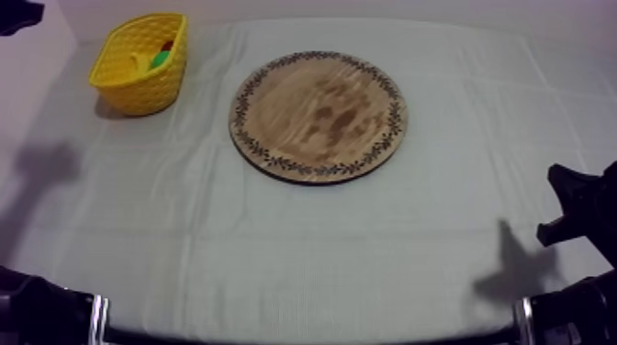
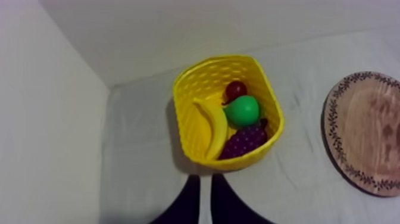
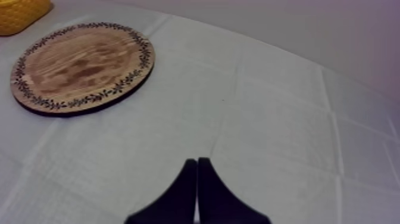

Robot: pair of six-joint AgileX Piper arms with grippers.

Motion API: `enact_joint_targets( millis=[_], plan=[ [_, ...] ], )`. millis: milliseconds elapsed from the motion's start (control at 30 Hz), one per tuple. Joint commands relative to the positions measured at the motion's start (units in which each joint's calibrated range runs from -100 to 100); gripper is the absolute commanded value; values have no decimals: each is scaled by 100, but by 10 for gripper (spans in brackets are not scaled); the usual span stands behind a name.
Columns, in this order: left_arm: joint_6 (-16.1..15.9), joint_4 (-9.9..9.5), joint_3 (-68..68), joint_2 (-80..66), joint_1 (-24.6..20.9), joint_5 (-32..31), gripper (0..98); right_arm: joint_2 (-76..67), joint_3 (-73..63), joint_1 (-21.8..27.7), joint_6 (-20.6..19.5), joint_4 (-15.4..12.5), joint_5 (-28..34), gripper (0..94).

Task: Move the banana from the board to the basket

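Looking from above, the wooden board (image 1: 317, 117) lies bare mid-tabletop (image 1: 275, 261); the yellow basket (image 1: 138, 87) stands well apart at the far left corner. Left wrist view: the banana (image 2: 215, 122) lies in the basket beside a pear (image 2: 243, 110) and grapes (image 2: 243, 140), with the left hand (image 2: 205, 179) slightly spread and empty high above the table. Right wrist view: the right hand (image 3: 197, 162), pressed together, holds nothing. The placing looks done; the left hand is already clear.

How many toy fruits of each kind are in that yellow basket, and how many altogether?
banana: 1
pear: 1
bunch of grapes: 1
small red fruit: 1
Total: 4, all inside the yellow basket.
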Motion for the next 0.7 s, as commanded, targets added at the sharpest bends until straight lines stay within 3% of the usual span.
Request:
enact_joint_targets(
  millis=[0, 233, 667],
  plan=[
    [-42, 32, 598, -958, -10, -106, 34, 0, -3, 0, 0, 0, 3, 3],
    [-79, 155, 1788, -2410, -58, -580, 3, 0, -3, 0, 0, 0, 3, 3],
    [387, 424, 4306, -4305, -218, -2322, 0, 0, -3, 0, 3, 0, 3, 3]
  ],
)
